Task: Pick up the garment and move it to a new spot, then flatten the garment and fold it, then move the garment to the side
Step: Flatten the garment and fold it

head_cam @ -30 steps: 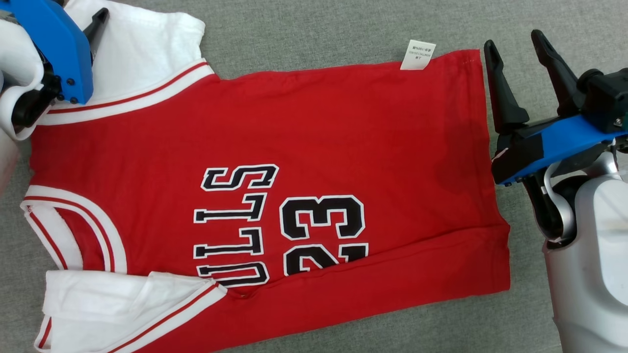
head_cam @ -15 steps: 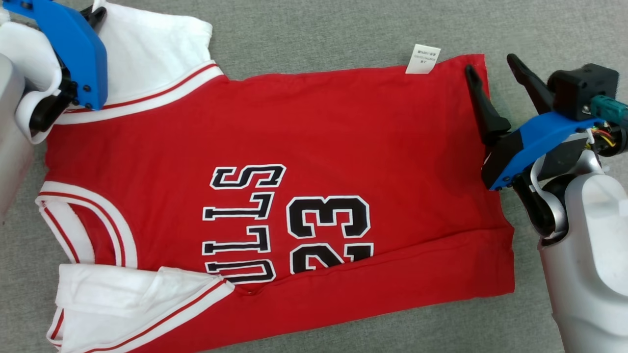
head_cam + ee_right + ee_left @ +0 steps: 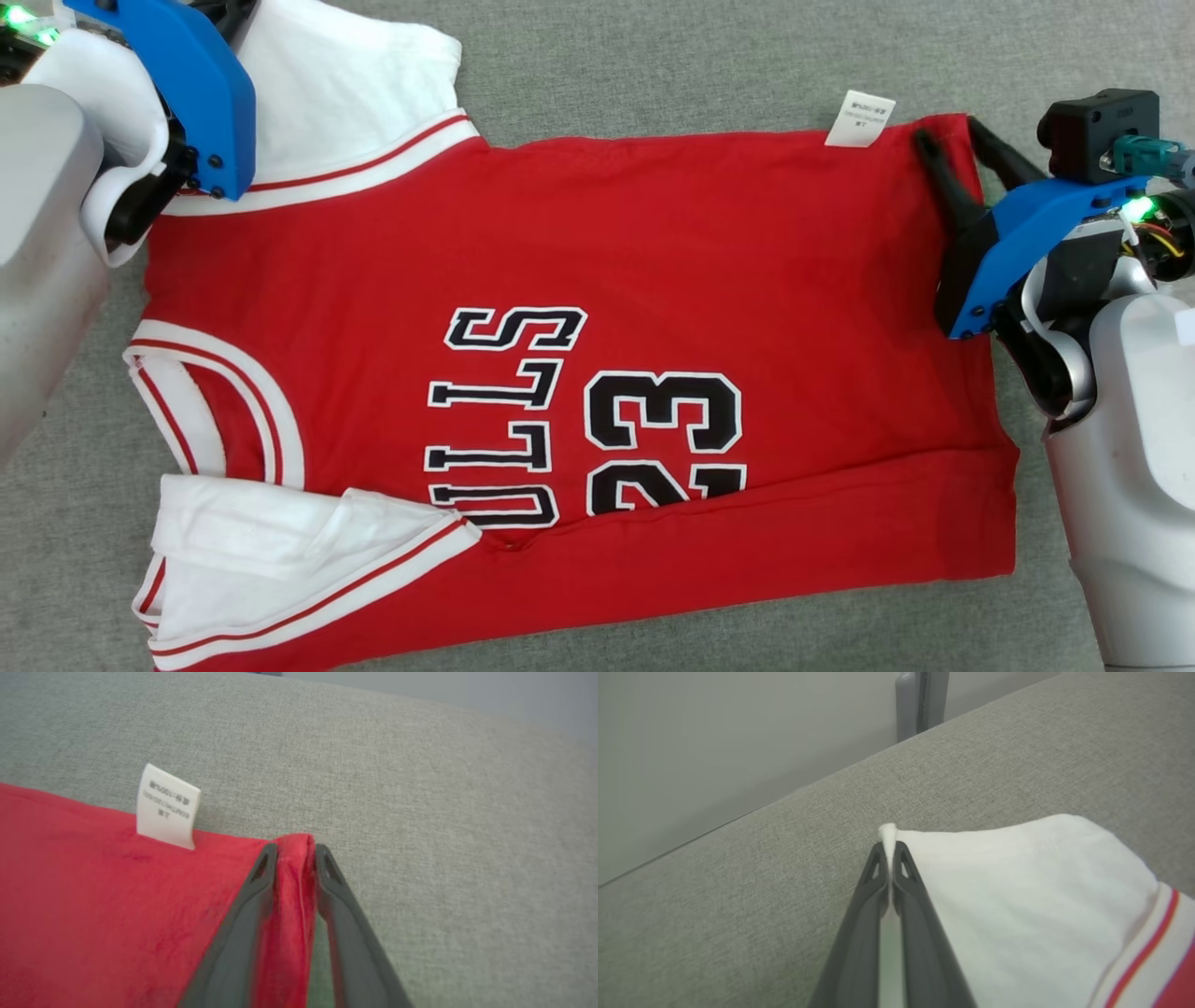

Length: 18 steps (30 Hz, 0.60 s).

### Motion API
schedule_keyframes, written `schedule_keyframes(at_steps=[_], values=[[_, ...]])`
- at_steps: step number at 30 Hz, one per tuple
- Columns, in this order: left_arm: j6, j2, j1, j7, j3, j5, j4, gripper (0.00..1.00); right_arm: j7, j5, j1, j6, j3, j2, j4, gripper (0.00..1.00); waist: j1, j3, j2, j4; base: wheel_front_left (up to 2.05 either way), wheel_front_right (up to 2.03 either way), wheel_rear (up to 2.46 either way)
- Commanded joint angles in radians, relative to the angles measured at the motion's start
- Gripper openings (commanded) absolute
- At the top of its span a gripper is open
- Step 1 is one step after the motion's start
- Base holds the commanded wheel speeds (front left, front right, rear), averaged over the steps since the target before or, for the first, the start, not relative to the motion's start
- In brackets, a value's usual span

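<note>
The garment (image 3: 653, 243) is a red jersey with black "23" lettering and white sleeves, spread flat on the grey cloth surface. My left gripper (image 3: 888, 847) is at its far left corner, shut on the tip of the white sleeve (image 3: 1017, 882), which pokes out between the fingertips. In the head view that gripper's blue housing (image 3: 201, 103) covers the sleeve's edge. My right gripper (image 3: 950, 135) is at the far right corner of the hem. Its fingers (image 3: 261, 872) pinch a raised ridge of red cloth (image 3: 292, 896), beside the white care label (image 3: 167, 807).
The grey fabric surface (image 3: 653, 56) runs on beyond the jersey on all sides. In the left wrist view its far edge (image 3: 738, 812) meets a pale wall, with a grey upright post (image 3: 920, 700) behind it. The near sleeve (image 3: 280, 551) lies folded over the jersey's lower left.
The head camera has shifted, so the whole picture slid right. The left gripper closed on the sleeve tip. The right gripper moved in over the hem corner and narrowed onto the red cloth.
</note>
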Motion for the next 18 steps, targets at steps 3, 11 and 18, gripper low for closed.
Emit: schedule_keyframes(at_steps=[3, 11, 18], values=[[-0.001, -0.006, -0.021, -0.036, -0.013, -0.008, -0.001, 0.00, -0.012, -0.010, -0.015, 0.000, -0.012, -0.009, 0.006, 0.00, 0.0000, -0.006, 0.0000, 0.009, 0.00, 0.00, 0.00], [-0.001, -0.002, 0.008, -0.142, -0.032, -0.045, -0.021, 0.00, -0.108, -0.019, 0.016, 0.000, -0.036, -0.017, 0.018, 0.00, 0.0000, -0.065, 0.0000, 0.036, 0.00, 0.00, 0.00], [-0.001, 0.014, 0.057, -0.235, -0.039, -0.059, -0.066, 0.00, -0.173, -0.016, 0.075, 0.000, -0.051, -0.027, 0.033, 0.00, 0.0000, -0.121, 0.0000, 0.068, 0.00, 0.00, 0.00]])
